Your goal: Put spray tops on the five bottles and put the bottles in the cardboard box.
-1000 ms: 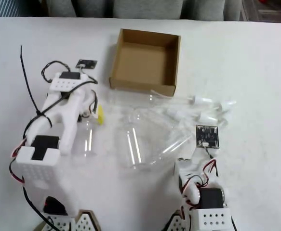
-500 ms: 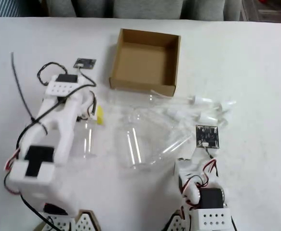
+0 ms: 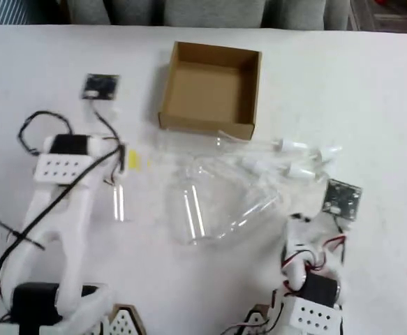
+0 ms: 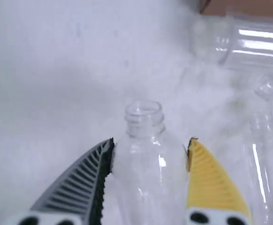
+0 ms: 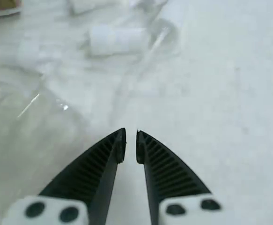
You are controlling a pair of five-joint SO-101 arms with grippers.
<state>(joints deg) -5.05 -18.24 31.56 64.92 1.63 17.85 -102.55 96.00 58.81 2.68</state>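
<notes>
The bottle (image 4: 144,117) sits between the jaws of the left pincer (image 4: 150,144), which grip its shoulders and leave the open neck sticking out past the tips. It is left of the table's (image 3: 371,91) centre, close beside the other bottles (image 3: 203,202) mid-table. The grip should stay light, since thin plastic likely buckles, with the neck kept clear for a top. The right pincer (image 5: 130,139) is closed on nothing, near the spray tops (image 5: 115,40). The cardboard box (image 3: 210,87) waits by the far edge.

bottle (image 4: 145,173) btm cut off; box (image 4: 248,5) cropped
</notes>
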